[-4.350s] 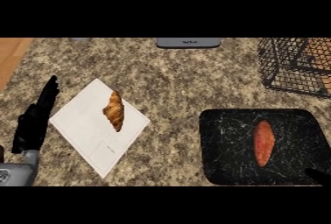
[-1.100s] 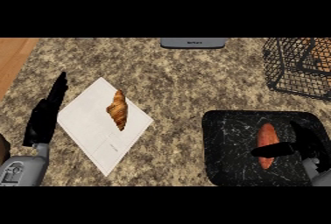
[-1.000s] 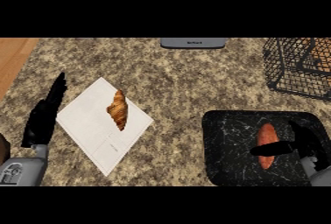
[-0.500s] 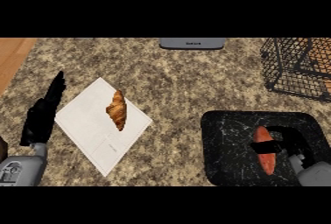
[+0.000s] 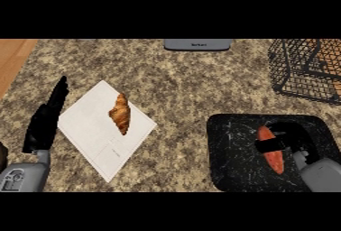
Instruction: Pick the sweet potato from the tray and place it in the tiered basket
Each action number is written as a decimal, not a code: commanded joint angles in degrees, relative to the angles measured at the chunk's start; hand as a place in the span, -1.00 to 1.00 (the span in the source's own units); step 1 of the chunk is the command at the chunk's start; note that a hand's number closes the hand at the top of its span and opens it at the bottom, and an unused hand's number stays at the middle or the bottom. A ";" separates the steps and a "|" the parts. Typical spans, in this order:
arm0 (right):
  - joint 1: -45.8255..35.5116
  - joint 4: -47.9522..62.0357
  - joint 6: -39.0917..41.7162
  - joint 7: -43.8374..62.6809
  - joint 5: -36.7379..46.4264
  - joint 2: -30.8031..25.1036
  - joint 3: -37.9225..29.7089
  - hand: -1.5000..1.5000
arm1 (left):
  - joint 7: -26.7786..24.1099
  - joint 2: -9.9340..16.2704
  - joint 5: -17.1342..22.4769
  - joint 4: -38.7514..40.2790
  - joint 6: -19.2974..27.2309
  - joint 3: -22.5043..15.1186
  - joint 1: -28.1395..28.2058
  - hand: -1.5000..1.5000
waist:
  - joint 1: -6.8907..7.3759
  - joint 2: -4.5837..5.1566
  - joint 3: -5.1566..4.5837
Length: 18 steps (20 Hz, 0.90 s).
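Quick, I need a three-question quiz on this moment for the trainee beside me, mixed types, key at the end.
1. True or false: the right hand curls round the sweet potato on the black tray.
2. The croissant lies on: A) the tray B) the white sheet C) the wire basket.
3. Fill in: the left hand rests open at the view's ___ edge.

Key: 1 true; 2 B; 3 left.

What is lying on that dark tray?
A sweet potato lies on the dark tray, with the right hand curled over its middle, hiding that part. Nothing else shows there.
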 commanded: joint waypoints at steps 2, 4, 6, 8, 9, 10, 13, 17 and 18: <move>-10.98 3.67 4.35 -3.89 6.09 3.89 5.05 1.00 | 0.92 0.08 0.48 -0.17 -1.65 -0.39 -1.29 0.00 | 2.67 0.75 0.73; -14.69 2.53 7.35 -7.68 10.82 4.48 11.51 1.00 | 1.68 -1.52 -1.02 -1.35 -1.03 -2.99 -2.86 0.00 | 4.69 0.99 0.74; -18.52 5.44 9.09 -12.56 13.68 6.09 14.11 1.00 | 1.59 -1.16 -1.51 -0.37 -1.10 -2.89 -3.82 0.00 | 4.82 1.26 0.77; -22.73 11.19 8.14 -15.82 15.10 9.95 13.08 1.00 | -0.65 -1.47 -0.84 0.83 -1.05 -1.95 -1.43 0.00 | 3.57 1.06 0.74; -26.97 12.34 5.96 -13.57 16.91 12.53 12.01 1.00 | 0.03 -0.41 0.28 -0.39 -2.05 -0.91 -1.48 0.00 | 3.79 0.87 0.72; -24.87 11.72 1.71 -15.55 19.12 14.94 12.55 1.00 | 1.07 -2.90 -1.52 -0.53 0.48 -2.48 -1.15 0.00 | 2.23 0.63 0.74; -26.48 7.28 -3.79 -16.55 20.19 11.63 6.76 1.00 | 3.12 -0.68 -1.07 -2.28 -0.11 -0.68 -1.04 0.00 | 0.66 0.13 0.75; -33.47 7.11 -7.42 -13.30 27.49 9.55 4.14 1.00 | 1.59 -0.26 -0.60 -0.45 -0.56 0.52 -1.17 0.00 | 0.26 0.10 0.67; -36.01 6.61 -7.35 -10.27 28.89 10.31 3.46 1.00 | -0.90 -0.76 -1.16 0.11 -0.29 0.04 1.30 0.00 | 0.47 0.06 0.63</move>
